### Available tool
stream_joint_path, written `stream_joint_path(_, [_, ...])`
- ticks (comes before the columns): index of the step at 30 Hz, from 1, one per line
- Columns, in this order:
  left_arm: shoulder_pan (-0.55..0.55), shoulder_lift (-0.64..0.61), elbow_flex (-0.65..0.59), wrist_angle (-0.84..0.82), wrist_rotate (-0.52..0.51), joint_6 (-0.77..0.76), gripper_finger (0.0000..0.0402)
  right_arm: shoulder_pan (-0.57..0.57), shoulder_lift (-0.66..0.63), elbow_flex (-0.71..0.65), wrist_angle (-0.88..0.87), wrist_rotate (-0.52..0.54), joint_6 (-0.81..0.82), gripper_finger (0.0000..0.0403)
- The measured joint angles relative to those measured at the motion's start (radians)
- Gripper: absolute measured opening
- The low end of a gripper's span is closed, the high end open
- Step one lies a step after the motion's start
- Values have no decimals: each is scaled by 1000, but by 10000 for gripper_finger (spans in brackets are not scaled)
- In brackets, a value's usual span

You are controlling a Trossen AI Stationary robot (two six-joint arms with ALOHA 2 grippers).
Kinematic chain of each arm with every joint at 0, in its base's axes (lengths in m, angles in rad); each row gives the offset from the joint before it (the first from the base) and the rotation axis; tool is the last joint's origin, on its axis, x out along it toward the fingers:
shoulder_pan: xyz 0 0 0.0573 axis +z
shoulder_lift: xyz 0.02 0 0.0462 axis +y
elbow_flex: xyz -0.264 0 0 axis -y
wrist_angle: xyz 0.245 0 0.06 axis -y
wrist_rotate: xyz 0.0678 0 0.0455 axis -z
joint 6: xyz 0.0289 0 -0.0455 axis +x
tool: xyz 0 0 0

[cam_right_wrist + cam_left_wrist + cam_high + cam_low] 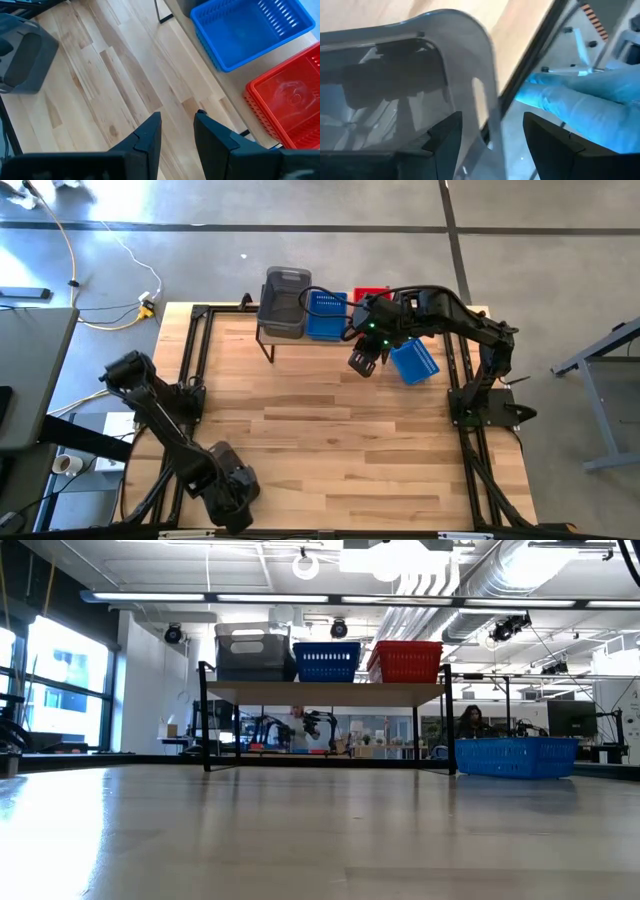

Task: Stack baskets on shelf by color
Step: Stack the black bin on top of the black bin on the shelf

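The shelf (300, 337) stands at the table's far edge, its plank (325, 693) on black legs. On it sit a grey basket stack (284, 302) (253, 651), a blue basket (326, 315) (326, 661) (250, 30) and a red basket (371, 293) (406, 661) (290, 97). Another blue basket (414, 361) (516, 756) rests on the table to the shelf's right. My right gripper (362, 364) (177, 132) hovers open and empty over the table just in front of the shelf, left of that loose basket. My left gripper (236, 488) (492, 137) moves open at the near edge. My left gripper has its fingers (445, 140) on either side of a translucent grey curved rim (487, 107). I cannot tell whether they touch it.
Black frame rails (197, 350) run along the table's left and right sides. Bare wood (330, 430) spreads between the shelf and the near edge. A light blue shape (590, 105) shows beyond the table's edge in the left wrist view. A person (470, 722) sits far behind.
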Motion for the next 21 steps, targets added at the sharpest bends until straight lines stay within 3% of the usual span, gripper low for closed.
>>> stream_joint_path(12, [0,96,0,24,3,-29,185,0,0,0,0,0,-1,101])
stream_joint_path(16, [0,96,0,35,4,-23,129,0,0,0,0,1,-9,101])
stream_joint_path(21, [-1,96,0,84,40,18,30,0,0,0,0,4,-11,101])
